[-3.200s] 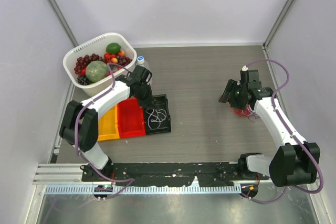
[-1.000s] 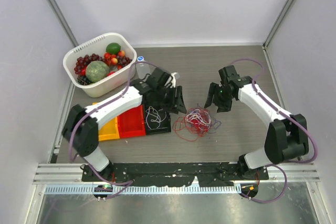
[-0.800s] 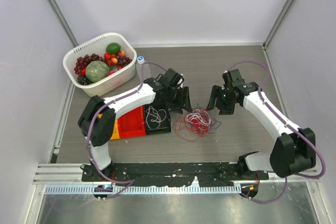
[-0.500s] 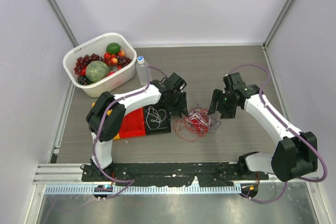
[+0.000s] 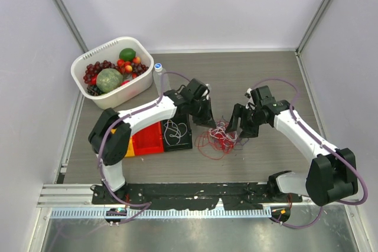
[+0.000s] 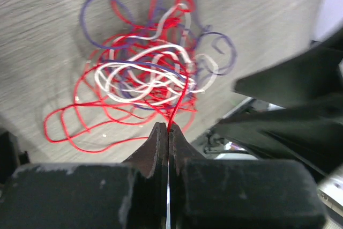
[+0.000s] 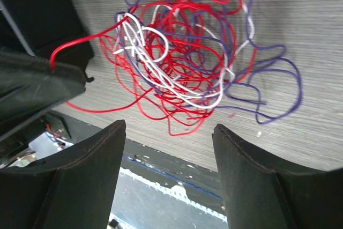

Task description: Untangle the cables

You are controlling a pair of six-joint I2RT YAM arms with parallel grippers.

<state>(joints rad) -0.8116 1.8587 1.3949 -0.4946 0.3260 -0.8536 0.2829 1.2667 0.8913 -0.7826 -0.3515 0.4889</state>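
Observation:
The cables lie in a tangled heap of red, white and purple loops on the table between my arms; the heap also shows in the left wrist view and the right wrist view. My left gripper stands at the heap's left edge, shut on a red cable that runs taut from its fingertips into the heap. My right gripper is open and empty just right of the heap, its fingers spread wide above it.
A black bin holding a white cable, a red bin and a yellow bin sit left of the heap. A white basket of fruit and a clear bottle stand at the back left.
The heap now lies in the middle of the table. My left gripper came over from the bins and shut on a red strand. My right gripper, open, moved closer to the heap.

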